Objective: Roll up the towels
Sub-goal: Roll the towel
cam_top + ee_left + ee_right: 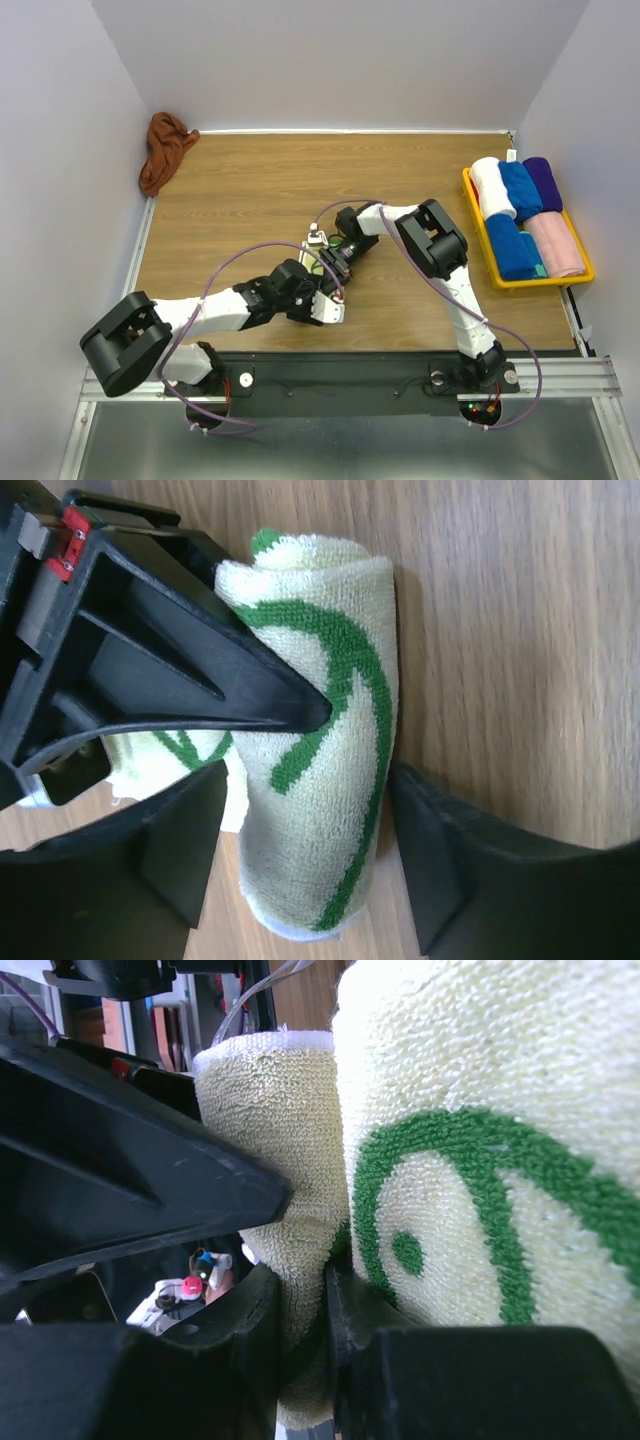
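Straddling the rolled cream green-patterned towel (pixel 350 610) mid-table, the left gripper (pixel 315 825) stands open, the roll's long axis running between its jaws, while the right gripper (pixel 305 1350) apparently pinches a fold at its far end

A bunched towel (pixel 165 152) is found in the far left corner of the table (pixel 250 180), against the wall. A tray (pixel 548 281) is set at the right edge, and a group of rolled towels (pixel 520 215) is packed side by side in it. Near the middle of the table, a single towel roll (pixel 320 810) is laid. The left gripper (pixel 305 825) is placed over it, one finger just beside each side. A fold of the roll is pinched in the right gripper (pixel 302 1340).
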Tool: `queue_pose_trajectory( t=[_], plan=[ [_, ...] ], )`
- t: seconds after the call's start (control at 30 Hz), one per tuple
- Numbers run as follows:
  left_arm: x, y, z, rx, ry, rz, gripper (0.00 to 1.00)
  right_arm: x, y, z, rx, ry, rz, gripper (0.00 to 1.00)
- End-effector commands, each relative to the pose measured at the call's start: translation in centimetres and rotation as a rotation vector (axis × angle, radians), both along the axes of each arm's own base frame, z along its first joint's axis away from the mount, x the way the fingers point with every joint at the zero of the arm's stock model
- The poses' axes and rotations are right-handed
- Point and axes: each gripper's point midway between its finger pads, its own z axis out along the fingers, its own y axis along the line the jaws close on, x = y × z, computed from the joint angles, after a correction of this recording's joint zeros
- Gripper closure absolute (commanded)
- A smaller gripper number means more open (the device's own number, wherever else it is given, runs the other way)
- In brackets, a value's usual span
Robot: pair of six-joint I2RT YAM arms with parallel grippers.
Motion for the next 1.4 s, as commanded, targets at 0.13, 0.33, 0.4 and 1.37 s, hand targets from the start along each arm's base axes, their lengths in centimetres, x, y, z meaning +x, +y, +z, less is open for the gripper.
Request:
queue_pose_trajectory(
  t=[0.13,0.33,0.4,1.37],
  plan=[
    [-1.8,-0.1,-1.2,0.063,0.143,-0.026,0.55,2.3,-1.4,-2.8,-0.091,-0.146,0.011,0.61],
    [-5.5,0.2,-2.4,0.126,0.432,-0.023,0.68,6.7,-2.2,1.3,-0.094,-0.243,-0.094,0.37],
    [-5.6,0.6,-2.6,0.136,0.479,0.002,0.68,8.1,-2.8,2.6,-0.097,-0.269,-0.137,0.3],
    [1.5,0.8,-4.9,0.127,1.357,0.247,0.59,8.8,-7.6,13.7,-0.131,-1.268,-0.1,0.12]
  ],
)
